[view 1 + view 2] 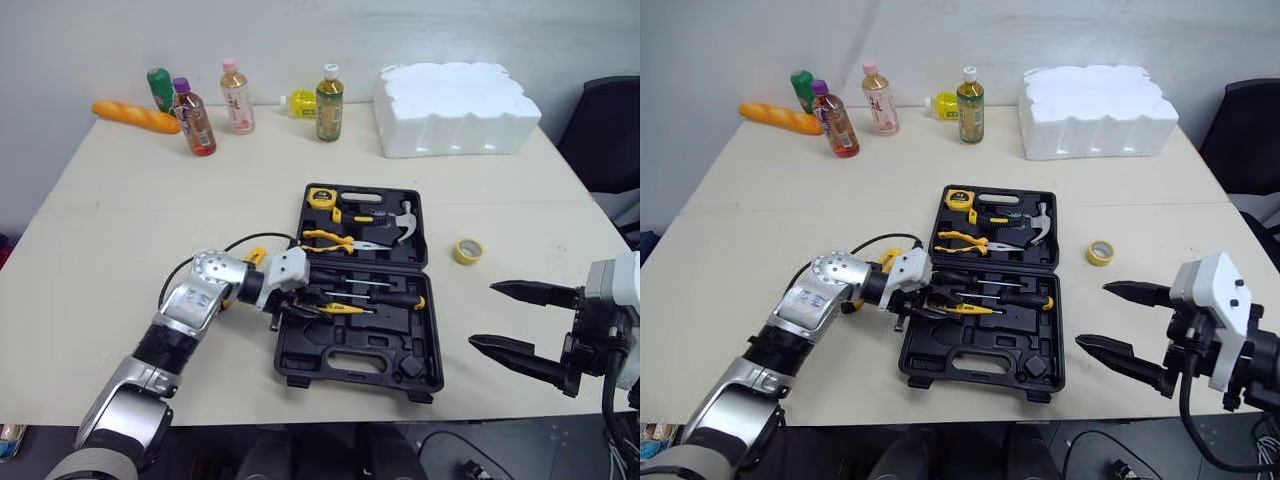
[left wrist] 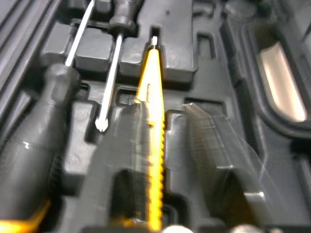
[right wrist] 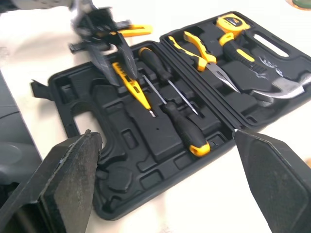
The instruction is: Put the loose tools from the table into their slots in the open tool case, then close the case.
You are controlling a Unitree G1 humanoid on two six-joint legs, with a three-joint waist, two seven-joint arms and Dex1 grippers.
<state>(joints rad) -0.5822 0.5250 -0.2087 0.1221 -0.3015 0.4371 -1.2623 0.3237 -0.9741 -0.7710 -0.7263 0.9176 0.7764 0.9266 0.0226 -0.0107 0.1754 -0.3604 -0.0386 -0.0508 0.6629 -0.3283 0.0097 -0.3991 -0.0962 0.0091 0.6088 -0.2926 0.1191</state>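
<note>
Hovering closest to the viewer, the right gripper (image 1: 481, 315) is hanging just off the right side of the tool case (image 1: 420, 350), near its front corner, with its two black fingers spread wide and nothing between them. This black case is lying open and flat on the pale table (image 1: 120, 230), its lid half lying on the far side. At the case's left edge, the left gripper (image 1: 312, 300) is reaching into the near half with its fingers parted over a slim yellow screwdriver (image 2: 154, 97), which is sitting along a moulded slot; the gripper is not clamping the tool. Beside that screwdriver in the same half, two black-handled screwdrivers (image 3: 182, 128) are lying side by side. In the lid half, a yellow tape measure (image 1: 321, 197), yellow-handled pliers (image 1: 330, 239) and a hammer (image 1: 400, 222) are sitting in their places. Just outside the case's left edge, a yellow-and-black tool (image 3: 136, 30) is lying on the table, partly hidden by the left gripper. A small roll of yellow tape (image 1: 467, 251) is resting just to the right of the case. Well beyond the case, a white foam block (image 1: 455, 108), several drink bottles (image 1: 237, 96) and a bread loaf (image 1: 135, 116) are standing along the far side.
</note>
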